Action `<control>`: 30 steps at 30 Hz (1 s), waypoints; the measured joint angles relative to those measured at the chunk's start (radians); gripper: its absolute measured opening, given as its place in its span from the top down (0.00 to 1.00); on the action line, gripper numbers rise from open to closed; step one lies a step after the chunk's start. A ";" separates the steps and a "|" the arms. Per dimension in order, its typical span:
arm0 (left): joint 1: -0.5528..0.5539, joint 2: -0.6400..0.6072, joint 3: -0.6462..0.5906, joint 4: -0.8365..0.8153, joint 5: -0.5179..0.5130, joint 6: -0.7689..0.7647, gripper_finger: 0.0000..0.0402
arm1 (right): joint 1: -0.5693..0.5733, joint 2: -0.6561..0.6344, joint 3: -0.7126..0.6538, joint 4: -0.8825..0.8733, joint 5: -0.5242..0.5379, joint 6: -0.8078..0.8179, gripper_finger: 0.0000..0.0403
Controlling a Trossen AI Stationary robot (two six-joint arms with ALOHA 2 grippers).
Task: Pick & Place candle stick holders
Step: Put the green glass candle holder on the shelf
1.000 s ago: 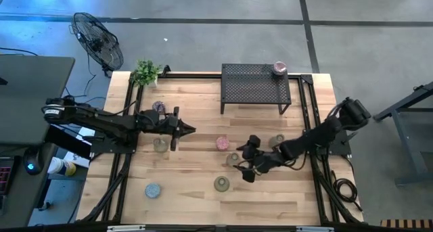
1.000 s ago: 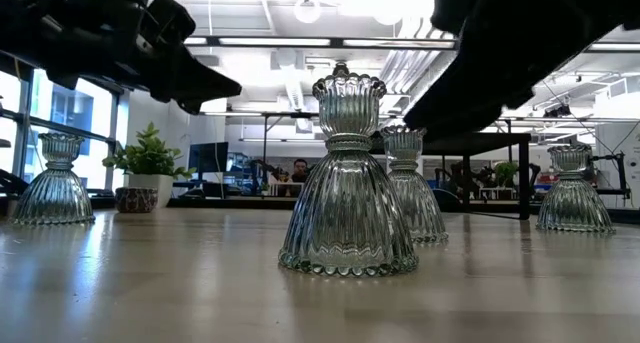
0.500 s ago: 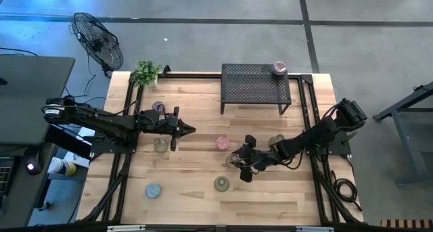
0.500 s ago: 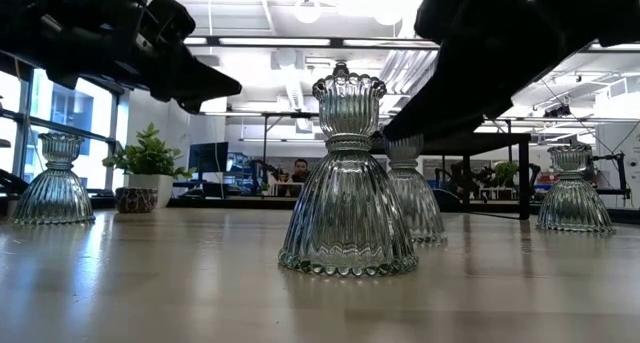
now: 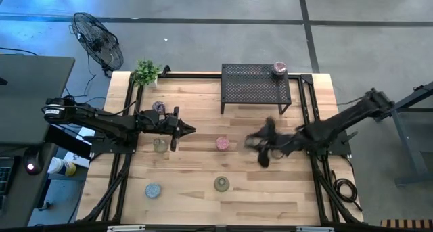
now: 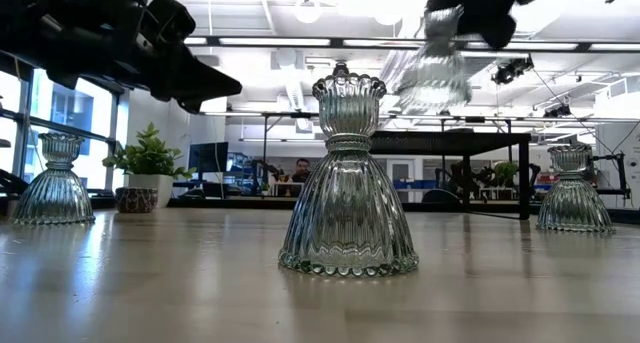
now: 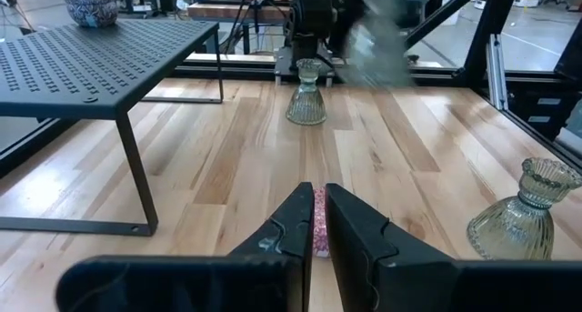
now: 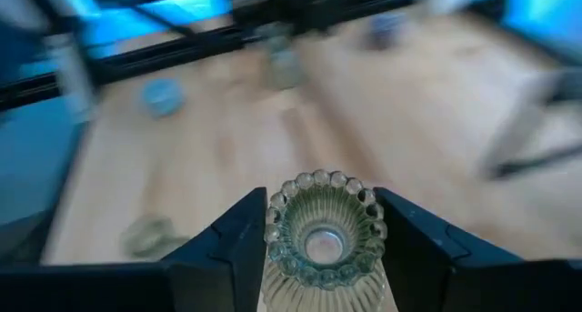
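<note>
Right wrist view: right gripper (image 8: pixel 320 235) clamped on a clear holder (image 8: pixel 322 228), in front of rack (image 5: pixel 256 86); left gripper (image 7: pixel 316 223) closed, empty.

The table (image 5: pixel 203 198) is pale wood with a visible plank grain, framed by black rails (image 5: pixel 128 97). The rack (image 5: pixel 256 88) is black mesh, dotted with small perforations. On it sits a mauve holder (image 5: pixel 279 70). On the table stand a pink holder (image 5: pixel 222 143), a light blue holder (image 5: pixel 153 190), an olive holder (image 5: pixel 221 184) and a purple holder (image 5: pixel 158 107). The clear holder (image 8: pixel 323 235) between the right gripper's (image 8: pixel 318 257) black fingers is ribbed glass with a scalloped rim. The near holder (image 6: pixel 348 183) in the low view shows the same vertical ribbing. The plant (image 5: pixel 145 73) is green. Both arms are dark; the left gripper (image 7: pixel 316 223) is black.
</note>
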 joint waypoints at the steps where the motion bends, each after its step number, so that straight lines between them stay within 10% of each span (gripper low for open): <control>1: 0.000 0.000 0.000 0.000 0.000 0.000 0.93 | -0.004 -0.037 0.037 -0.095 0.045 0.011 0.59; 10: 0.000 0.000 0.000 0.001 0.001 0.000 0.93 | -0.276 -0.229 0.230 -0.647 0.241 0.030 0.59; 30: 0.000 0.000 0.000 0.001 0.003 0.013 0.93 | -1.163 -0.301 -0.006 -0.336 -0.404 -0.375 0.59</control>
